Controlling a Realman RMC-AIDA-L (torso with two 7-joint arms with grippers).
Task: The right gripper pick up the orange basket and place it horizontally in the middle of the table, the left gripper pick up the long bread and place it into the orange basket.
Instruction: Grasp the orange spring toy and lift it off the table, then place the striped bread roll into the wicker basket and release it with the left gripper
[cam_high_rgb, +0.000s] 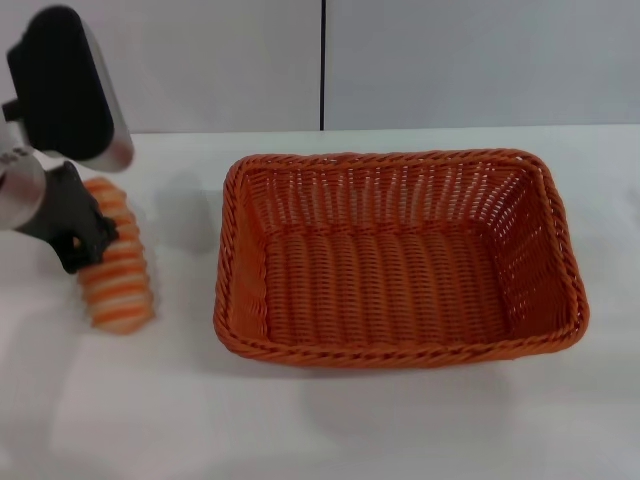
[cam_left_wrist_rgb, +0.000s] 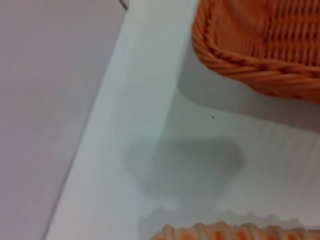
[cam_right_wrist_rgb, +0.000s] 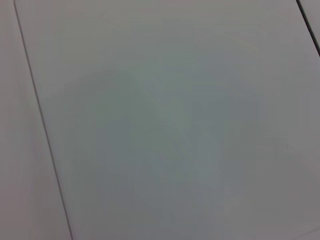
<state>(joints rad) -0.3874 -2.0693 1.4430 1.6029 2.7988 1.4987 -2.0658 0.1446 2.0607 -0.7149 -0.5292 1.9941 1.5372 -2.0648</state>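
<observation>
The orange basket (cam_high_rgb: 395, 353) stands with its long side across the middle of the white table (cam_high_rgb: 350, 420), and nothing lies inside it. Left of it, the long bread (cam_high_rgb: 120, 285) with its orange and cream stripes hangs in my left gripper, just off the table, pointing away from me. My left gripper (cam_high_rgb: 75, 240) is at the bread's far left side, covering part of it. In the left wrist view the bread (cam_left_wrist_rgb: 235, 232) shows only as a strip at the picture's edge, with a corner of the basket (cam_left_wrist_rgb: 250, 55) farther off. The right gripper is out of view.
A bare strip of table separates the bread from the basket. A grey wall with a dark vertical seam (cam_high_rgb: 322, 65) rises behind the table. The right wrist view holds only a plain pale surface with thin dark seam lines (cam_right_wrist_rgb: 45, 135).
</observation>
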